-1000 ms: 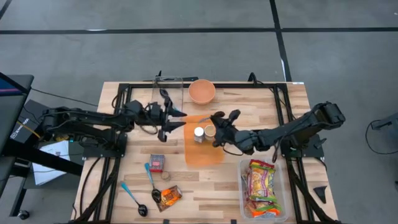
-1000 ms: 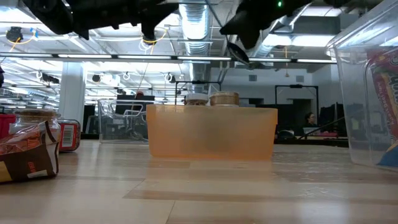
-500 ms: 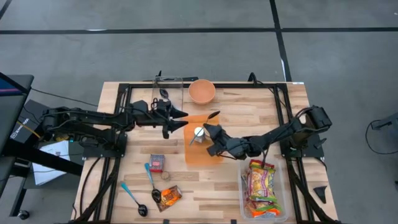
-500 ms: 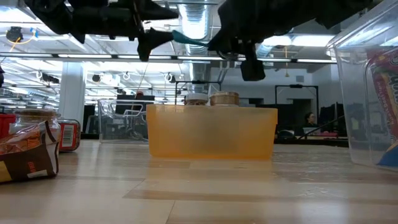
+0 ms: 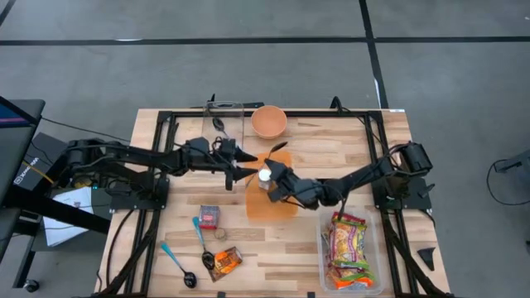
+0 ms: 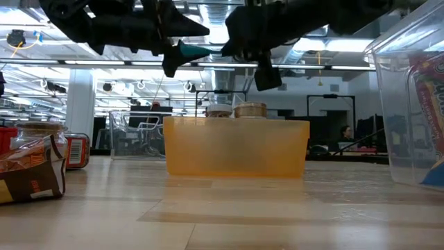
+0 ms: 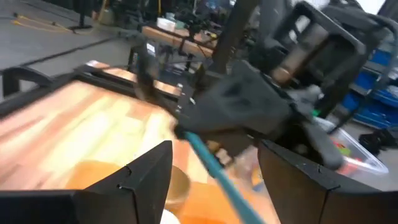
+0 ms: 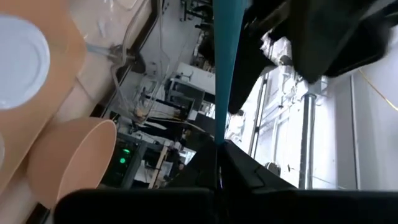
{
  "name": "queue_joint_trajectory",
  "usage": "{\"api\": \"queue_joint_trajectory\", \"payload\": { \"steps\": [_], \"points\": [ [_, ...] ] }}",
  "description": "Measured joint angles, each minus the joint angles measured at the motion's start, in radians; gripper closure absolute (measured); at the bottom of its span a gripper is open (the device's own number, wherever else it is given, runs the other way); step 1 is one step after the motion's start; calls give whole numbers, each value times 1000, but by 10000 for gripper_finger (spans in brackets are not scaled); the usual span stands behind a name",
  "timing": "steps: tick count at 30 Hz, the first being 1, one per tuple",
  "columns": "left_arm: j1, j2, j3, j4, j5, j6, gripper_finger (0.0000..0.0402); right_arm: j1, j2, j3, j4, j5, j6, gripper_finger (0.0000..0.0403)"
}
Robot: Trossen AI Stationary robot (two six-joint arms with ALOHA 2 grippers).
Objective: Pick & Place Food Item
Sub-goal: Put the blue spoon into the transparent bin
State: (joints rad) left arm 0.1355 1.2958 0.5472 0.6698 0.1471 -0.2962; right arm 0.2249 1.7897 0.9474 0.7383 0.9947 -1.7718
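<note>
I am holding both arms over the orange tray (image 5: 267,207) at the middle of the table, where two small lidded jars (image 6: 237,110) are standing. My right gripper (image 5: 271,172) is pinched shut on the handle of a teal spoon (image 7: 214,163), which is reaching toward my left gripper (image 5: 250,165). The left fingers (image 7: 152,176) are standing partly apart on either side of that handle, and I cannot tell whether they are touching it.
</note>
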Motion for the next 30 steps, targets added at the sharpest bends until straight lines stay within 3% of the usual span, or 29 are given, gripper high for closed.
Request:
{"api": "queue_joint_trajectory", "payload": {
  "steps": [4,8,20,25,30],
  "points": [
    [-36,12,9,-2,-12,0,169,0,0,0,-1,-12,-1,403],
    [-58,45,31,-34,-96,-5,169,-3,0,0,-4,-53,-1,402],
    [-51,168,121,-99,-218,-27,181,-20,0,1,-1,-50,0,400],
    [-51,143,124,-108,-218,-25,233,-18,0,2,-2,-47,1,400],
    [-51,120,123,-138,-219,-17,340,-17,0,2,-3,-46,1,399]
  ]
}}
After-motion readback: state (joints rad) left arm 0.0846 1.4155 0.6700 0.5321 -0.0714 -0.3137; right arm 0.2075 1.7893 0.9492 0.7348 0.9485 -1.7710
